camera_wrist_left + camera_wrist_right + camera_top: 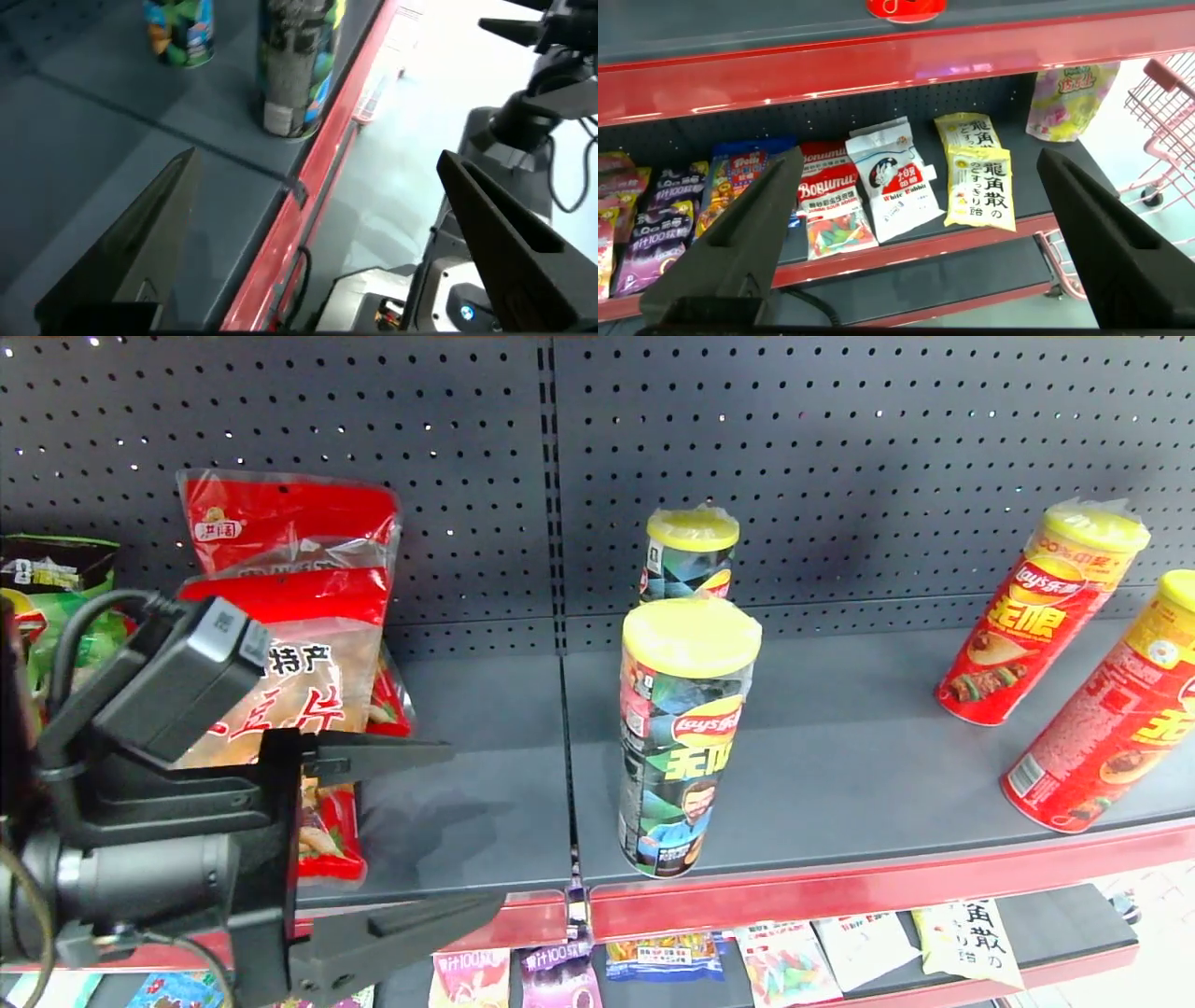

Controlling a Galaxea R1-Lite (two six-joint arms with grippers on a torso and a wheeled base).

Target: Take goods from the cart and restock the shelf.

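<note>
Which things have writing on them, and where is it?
Red plastic snack bag: big characters on its front.
Dark cardboard crisp tube with yellow lid: round logo, yellow characters beneath.
Red crisp tube: yellow characters down its side.
Yellow flat packet: black characters.
All smaller print: too small to read.

Shelf (485,784) lies bare between red bag (299,616) and green can (686,737), seemingly passable.

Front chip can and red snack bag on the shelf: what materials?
Front chip can: likely a cardboard tube under a glossy printed skin, though the core is a guess. Its yellow lid looks like matte plastic. Red snack bag: shiny plastic film, judging by glare and wrinkles.
</note>
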